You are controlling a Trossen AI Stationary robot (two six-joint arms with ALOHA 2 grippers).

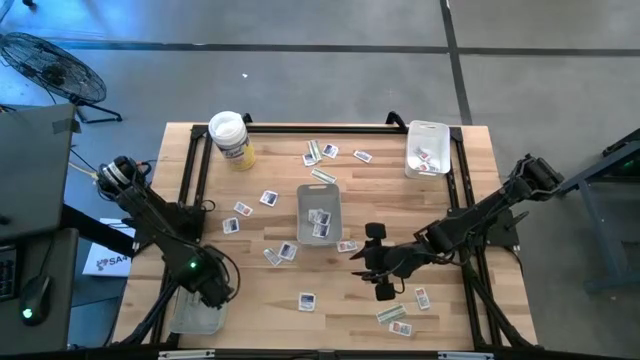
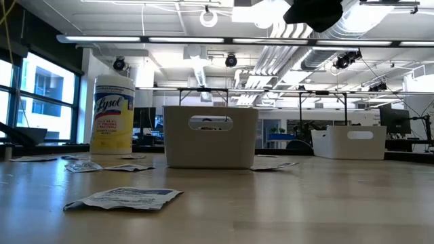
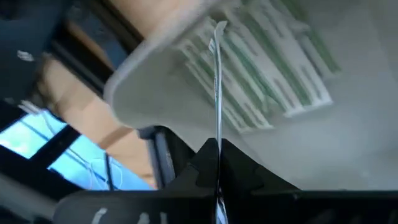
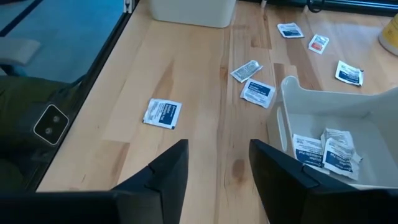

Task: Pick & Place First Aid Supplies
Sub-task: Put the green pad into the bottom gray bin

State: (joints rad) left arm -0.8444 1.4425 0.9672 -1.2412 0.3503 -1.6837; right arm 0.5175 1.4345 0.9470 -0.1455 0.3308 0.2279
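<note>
The first aid packets were scattered all over the wooden table — mostly squarish white ones with blue or red print, plus a few narrow pale green strips. One strip lay just past the far end of the middle tray, long axis running across the table and slightly tilted. Another strip sat near the front edge on the right, also lying roughly crosswise, with a packet just beside it.

The middle tray ran lengthwise front to back and had a couple of white packets in it. A second tray at the far right corner held a few more. A third tray was at the front left corner, and the left gripper was right over it, fingers pinched fully together. A thin edge showed upright right at the fingertips in its wrist view, but I couldn't tell what it was or whether it was being held.

The right gripper hung over bare table just right of the middle tray's near end, fingers spread with nothing between them. One white packet lay flat ahead of it.

The yellow-label wipes tub stood at the far left.
</note>
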